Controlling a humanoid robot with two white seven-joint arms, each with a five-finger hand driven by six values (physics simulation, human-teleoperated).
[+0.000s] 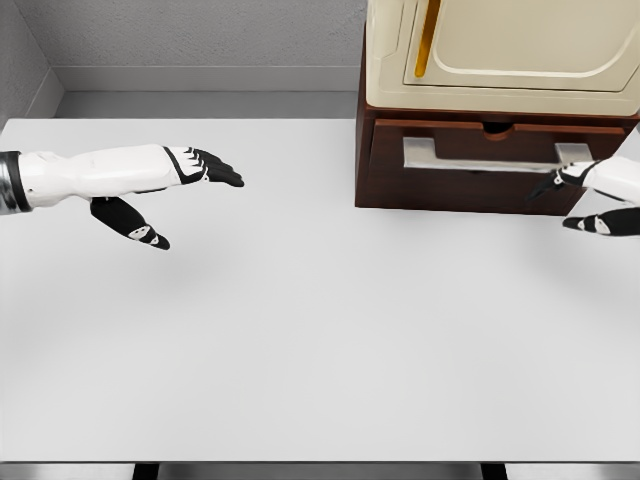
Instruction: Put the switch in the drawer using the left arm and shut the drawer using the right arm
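Head camera: my left hand [165, 190] hangs over the left side of the white table [320, 350], fingers stretched out flat and the thumb dropped below them, holding nothing. At the right edge of the frame my right hand [592, 198] reaches in near the front of the brown cabinet [380, 160], fingers loosely apart and empty; only part of it shows, and I cannot tell whether a fingertip touches the wood. The cabinet stands at the table's far right with a cream-coloured appliance [500, 50] on top. Its drawer [490, 150], with a pale handle plate, appears nearly flush with the cabinet front, though I cannot be certain it is fully shut.

The switch is nowhere in this view: not on the table, not in either hand. I judge it most likely already inside the drawer, which would put the first half of the job behind me. What remains, as far as I can read it, is at most a final push with the right hand.
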